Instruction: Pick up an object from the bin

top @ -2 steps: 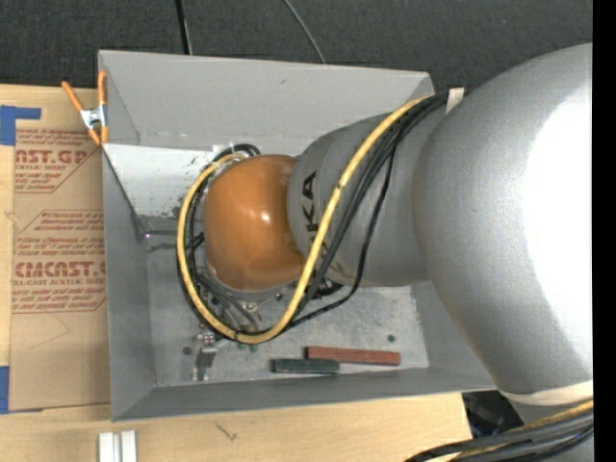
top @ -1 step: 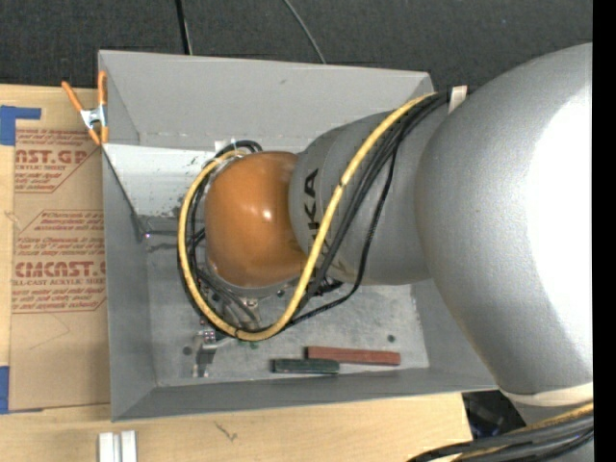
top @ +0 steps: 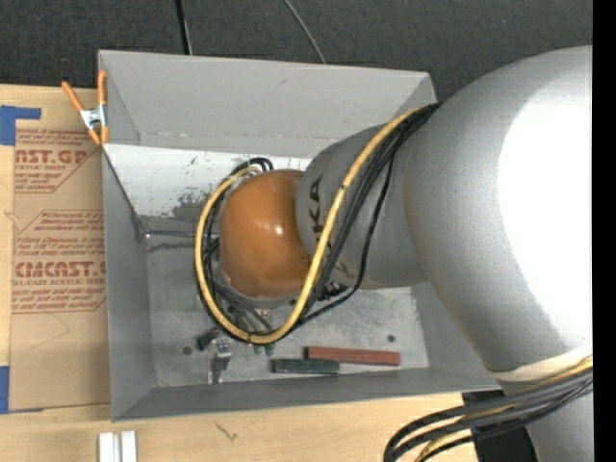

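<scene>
Writing: you have 1 mark to log, dark lettering [top: 314, 200] on the pale wrist section of the arm just right of the orange cover. A yellow cable crosses it and it curves away, so you cannot read it.
Arm: 1 pale grey arm [top: 500, 210] comes in from the right and covers the right part of the bin.
Orange cover: 1 rounded, glossy orange cover [top: 258, 234] on the wrist sits over the middle of the bin floor, closer to the left wall than to the right.
Cables: yellow and black cables [top: 205, 258] loop round the left and lower edges of the orange cover and run back up along the arm.
Tool: it sits beneath the orange cover. You cannot tell whether it is apart, together or clamped on anything, nor whether it touches anything.
Bin: 1 grey metal bin [top: 125, 306] with sloping walls and a scuffed floor.
Red-brown bar: 1 flat, narrow red-brown bar [top: 352, 357] lies lengthwise along the near wall, right of centre, below the cable loop.
Dark green bar: 1 slim dark green bar [top: 304, 366] lies just left of the red-brown bar and slightly nearer the wall. Their ends are close or touching.
Small grey piece: 1 small pale grey piece [top: 219, 362] lies at the near-left of the floor, just below the lowest cable loop.
Dark bit: 1 small dark green bit [top: 205, 341] lies just up and left of the small grey piece.
Pick candidates: count at least 5 loose things, all along the near edge of the floor. The small grey piece and the dark bit are nearest the orange cover.
</scene>
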